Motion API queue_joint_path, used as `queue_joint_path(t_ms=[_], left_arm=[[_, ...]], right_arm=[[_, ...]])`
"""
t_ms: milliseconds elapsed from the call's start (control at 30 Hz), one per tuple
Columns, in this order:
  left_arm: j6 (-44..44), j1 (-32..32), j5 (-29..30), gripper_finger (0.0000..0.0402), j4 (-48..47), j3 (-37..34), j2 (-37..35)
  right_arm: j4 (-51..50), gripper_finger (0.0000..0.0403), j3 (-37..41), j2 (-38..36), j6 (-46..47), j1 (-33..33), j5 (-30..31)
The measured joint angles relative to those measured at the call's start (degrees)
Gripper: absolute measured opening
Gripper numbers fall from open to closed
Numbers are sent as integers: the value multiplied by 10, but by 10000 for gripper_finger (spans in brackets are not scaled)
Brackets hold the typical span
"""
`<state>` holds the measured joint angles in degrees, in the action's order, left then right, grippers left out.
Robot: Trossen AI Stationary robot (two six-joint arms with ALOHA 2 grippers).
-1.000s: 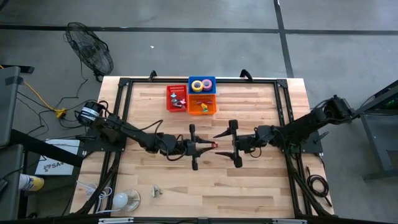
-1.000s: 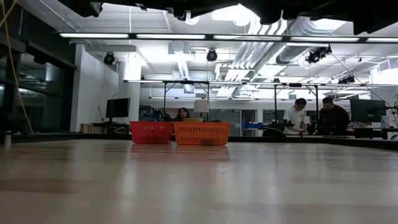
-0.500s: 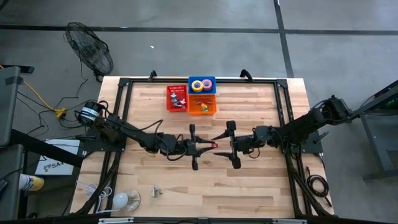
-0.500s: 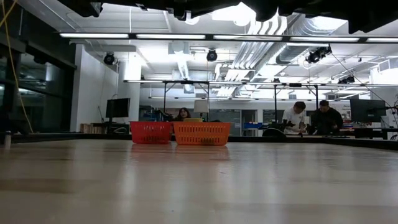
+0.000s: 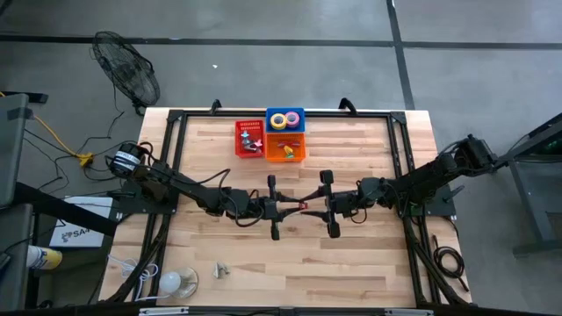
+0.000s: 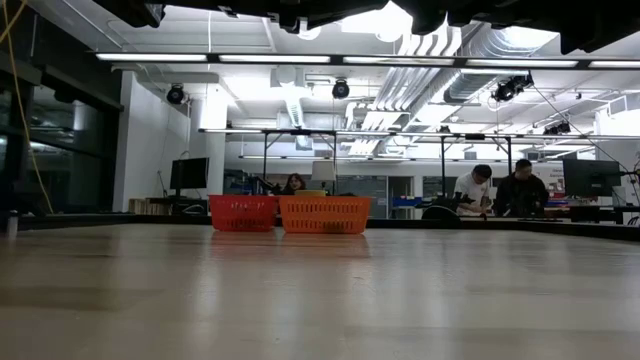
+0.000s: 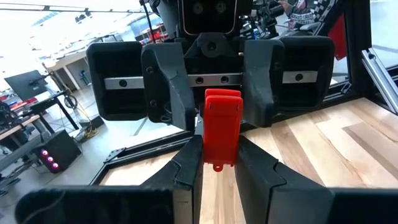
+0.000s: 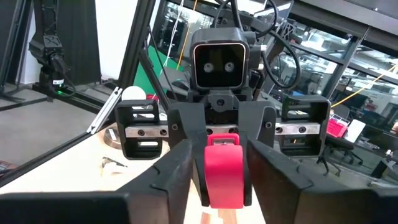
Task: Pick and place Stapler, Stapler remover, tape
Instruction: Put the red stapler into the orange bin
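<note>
A lab: exposed ceiling ducts [image 6: 470, 45], workbenches, monitors [image 6: 188, 173].

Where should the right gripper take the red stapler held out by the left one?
On the free end of the red stapler, coming head-on from opposite the left gripper, which is clamped on its other end. The right gripper already straddles its flat sides, seemingly well placed.

A fan [image 5: 128, 77] stands off the counter [image 5: 369, 263] at 10 o'clock; a light bulb [image 5: 170, 282] lies at 7 o'clock.
</note>
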<state>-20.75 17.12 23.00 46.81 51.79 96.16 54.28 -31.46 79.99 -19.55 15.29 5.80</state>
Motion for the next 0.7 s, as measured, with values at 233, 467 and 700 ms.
queue_joint_path(t_ms=[233, 467, 700], left_arm=[[0, 0, 0, 65, -3, 0, 0], [1, 0, -1, 65, -3, 0, 0], [2, 0, 0, 77, -3, 0, 0]], right_arm=[[0, 115, 0, 0, 0, 0, 0], [0, 81, 0, 0, -1, 0, 1], [0, 65, 0, 0, -2, 0, 2]])
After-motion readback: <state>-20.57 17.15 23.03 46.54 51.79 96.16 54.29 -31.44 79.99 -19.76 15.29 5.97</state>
